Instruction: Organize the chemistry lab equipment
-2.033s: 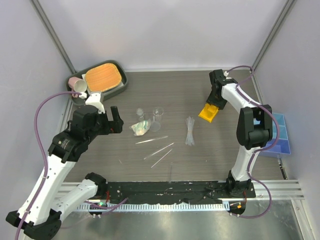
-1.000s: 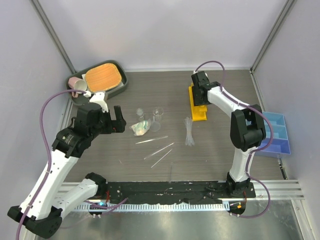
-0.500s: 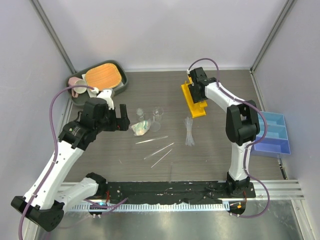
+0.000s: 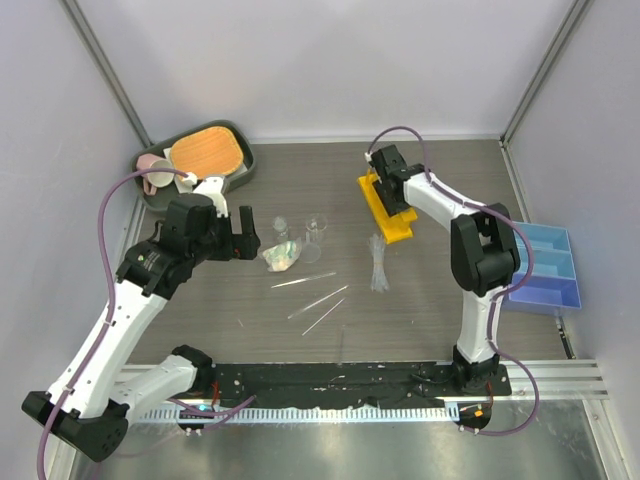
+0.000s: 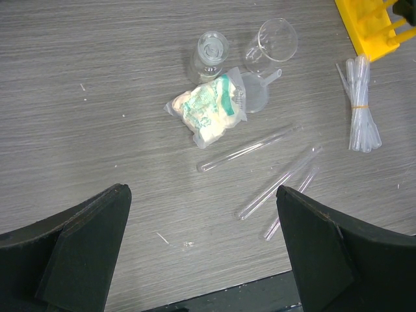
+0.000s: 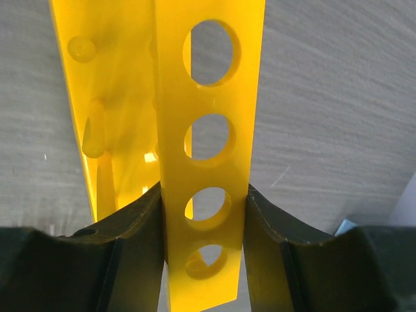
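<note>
On grey woodgrain table (image 6: pixel 325 97) | right end effector (image 6: pixel 203 208) clamps glossy yellow round-holed rack (image 6: pixel 170 97)

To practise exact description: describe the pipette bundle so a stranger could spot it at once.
On the table, find the yellow rack in the right gripper. Just on the rack's near side lies the pipette bundle. Unlike the single loose tubes to its left, it is many clear stems tied with one yellow band.
</note>
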`<state>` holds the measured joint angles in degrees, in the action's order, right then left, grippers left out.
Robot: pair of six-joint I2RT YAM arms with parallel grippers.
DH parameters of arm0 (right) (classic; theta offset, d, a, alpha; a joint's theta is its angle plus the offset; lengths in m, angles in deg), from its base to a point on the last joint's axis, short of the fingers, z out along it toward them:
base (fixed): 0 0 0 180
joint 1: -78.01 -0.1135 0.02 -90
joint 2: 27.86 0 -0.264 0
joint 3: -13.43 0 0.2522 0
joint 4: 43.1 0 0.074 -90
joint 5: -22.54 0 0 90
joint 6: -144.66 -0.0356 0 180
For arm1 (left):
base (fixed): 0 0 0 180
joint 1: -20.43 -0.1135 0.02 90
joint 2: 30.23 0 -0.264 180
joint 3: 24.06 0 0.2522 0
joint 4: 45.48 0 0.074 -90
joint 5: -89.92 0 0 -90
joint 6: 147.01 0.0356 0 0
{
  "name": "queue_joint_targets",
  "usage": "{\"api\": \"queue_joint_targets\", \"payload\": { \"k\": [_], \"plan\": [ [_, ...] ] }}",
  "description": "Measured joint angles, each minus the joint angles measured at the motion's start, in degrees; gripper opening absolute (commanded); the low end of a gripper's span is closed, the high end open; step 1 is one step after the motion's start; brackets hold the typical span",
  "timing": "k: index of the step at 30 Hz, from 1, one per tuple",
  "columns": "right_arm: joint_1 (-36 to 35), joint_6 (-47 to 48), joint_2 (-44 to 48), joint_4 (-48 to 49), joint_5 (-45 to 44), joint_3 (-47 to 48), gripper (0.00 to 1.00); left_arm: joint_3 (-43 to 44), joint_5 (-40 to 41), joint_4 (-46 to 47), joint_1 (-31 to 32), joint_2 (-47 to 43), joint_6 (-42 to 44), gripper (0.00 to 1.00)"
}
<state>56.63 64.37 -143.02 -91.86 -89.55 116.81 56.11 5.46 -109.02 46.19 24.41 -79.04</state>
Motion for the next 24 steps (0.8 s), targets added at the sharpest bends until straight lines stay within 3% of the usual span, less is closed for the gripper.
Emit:
{"api": "queue_joint_targets", "payload": {
  "k": [8,18,21,23,24],
  "plan": [
    [-3.89,-1.75,5.9,-3.98,-2.08,-7.41,0.33,-0.17,0.02,-0.07,0.0,-0.68,-0.31,1.0],
    [-10.82,-6.54,7.02,-9.11,-6.8,-9.49,0.34,-0.48,0.0,-0.2,0.0,-3.26,-1.7,1.0],
    [-11.61,-7.17,7.69,-8.74,-7.85,-10.64,0.37,-0.76,0.0,-0.26,0.0,-3.89,-1.92,1.0],
    [-11.47,-7.39,7.89,-8.44,-7.89,-10.88,0.43,-0.9,0.0,-0.31,0.0,-4.17,-2.01,1.0],
    [-11.37,-7.52,7.91,-8.44,-7.89,-10.88,0.51,-0.98,0.02,-0.33,0.0,-4.28,-2.01,1.0]
  ]
}}
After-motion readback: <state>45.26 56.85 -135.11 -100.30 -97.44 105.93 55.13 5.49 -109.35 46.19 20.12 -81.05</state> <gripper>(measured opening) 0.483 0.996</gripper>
